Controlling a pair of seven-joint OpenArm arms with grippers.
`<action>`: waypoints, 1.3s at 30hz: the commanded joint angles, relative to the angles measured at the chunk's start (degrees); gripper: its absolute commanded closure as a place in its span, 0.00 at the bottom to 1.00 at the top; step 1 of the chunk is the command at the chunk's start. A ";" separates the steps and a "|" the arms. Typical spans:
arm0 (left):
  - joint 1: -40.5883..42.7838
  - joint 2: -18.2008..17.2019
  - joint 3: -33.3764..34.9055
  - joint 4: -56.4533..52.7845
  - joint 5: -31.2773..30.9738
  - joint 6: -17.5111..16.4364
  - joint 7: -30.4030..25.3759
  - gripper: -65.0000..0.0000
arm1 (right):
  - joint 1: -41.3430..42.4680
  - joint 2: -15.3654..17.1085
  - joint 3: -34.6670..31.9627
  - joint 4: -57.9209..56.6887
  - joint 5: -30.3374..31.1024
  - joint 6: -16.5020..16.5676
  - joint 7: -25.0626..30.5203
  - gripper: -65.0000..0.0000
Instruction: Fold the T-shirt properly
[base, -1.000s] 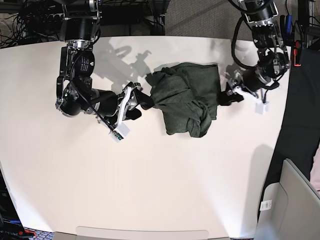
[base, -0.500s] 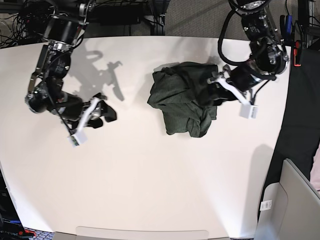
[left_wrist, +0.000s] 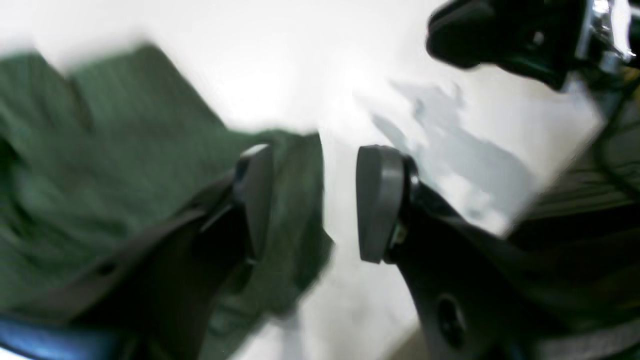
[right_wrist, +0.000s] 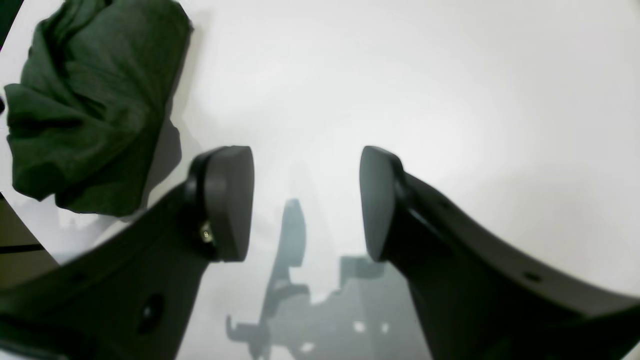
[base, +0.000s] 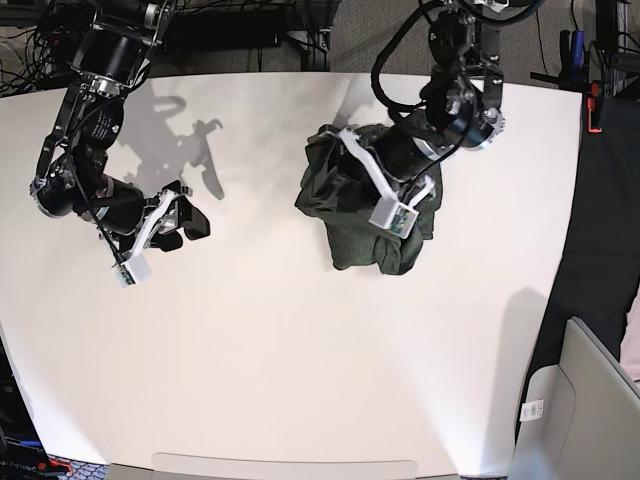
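In my left wrist view, blurred, my left hand (left_wrist: 314, 202) stands open with nothing between its pads; one pad (left_wrist: 256, 195) hangs over the shirt (left_wrist: 100, 175), the other over bare white table (left_wrist: 310, 70), so the shirt's edge runs just under the gap. In my right wrist view my right hand (right_wrist: 306, 202) is open too, empty, over bare table with its own shadow beneath; the shirt lies bunched well off to the far left of it, apart from both pads. In the base view the shirt (base: 350, 225) sits crumpled in a heap on the table (base: 300, 380), my left hand (base: 352, 150) over its top, while my right hand (base: 192, 222) hovers well away from it.
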 joint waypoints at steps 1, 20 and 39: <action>-0.31 -0.71 1.91 0.94 2.35 -0.04 -2.19 0.59 | 1.26 0.39 -0.05 1.09 1.14 0.12 0.82 0.48; -0.31 -5.29 29.69 -4.16 52.20 17.19 -18.37 0.59 | 1.34 -0.67 0.04 0.73 1.14 0.12 0.82 0.48; 0.66 -4.85 37.43 -12.34 65.30 26.77 -19.60 0.59 | 1.61 -0.93 0.04 0.73 1.14 0.12 0.82 0.48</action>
